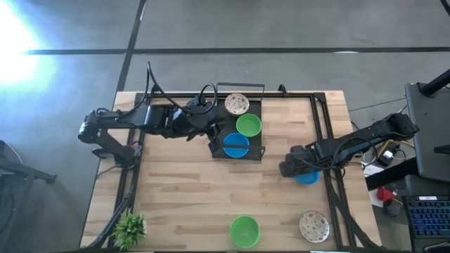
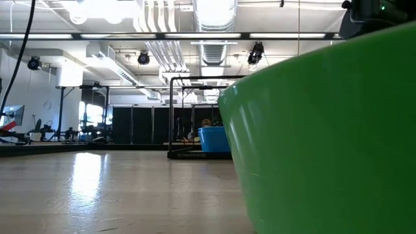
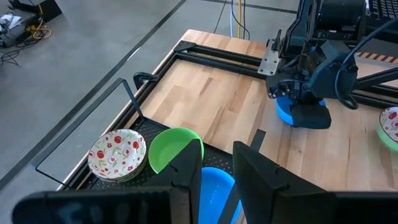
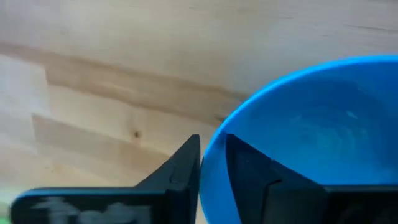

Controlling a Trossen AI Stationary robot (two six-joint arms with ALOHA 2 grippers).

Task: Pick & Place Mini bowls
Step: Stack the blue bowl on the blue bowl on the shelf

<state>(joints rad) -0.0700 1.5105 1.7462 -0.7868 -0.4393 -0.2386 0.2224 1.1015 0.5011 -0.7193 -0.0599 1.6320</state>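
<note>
A black wire tray at the table's far middle holds floral bowls that look stacked, a green bowl and a blue bowl. My left gripper is open, its fingers high over the tray's left side. Right of the tray, my right gripper is closing on another blue bowl. A green bowl and a floral bowl rest on their bases near the near edge. My right gripper straddles the blue bowl's rim, with one finger outside the wall and the other finger inside the hollow. It comes from above, slanting down. The bowl sits upright and low; whether it rests on the wood I cannot tell.
A small potted plant stands at the near left corner. Black frame rails run along the table's sides and far edge. The green bowl fills the low view's right half. Bare wood lies between the tray and the near edge.
</note>
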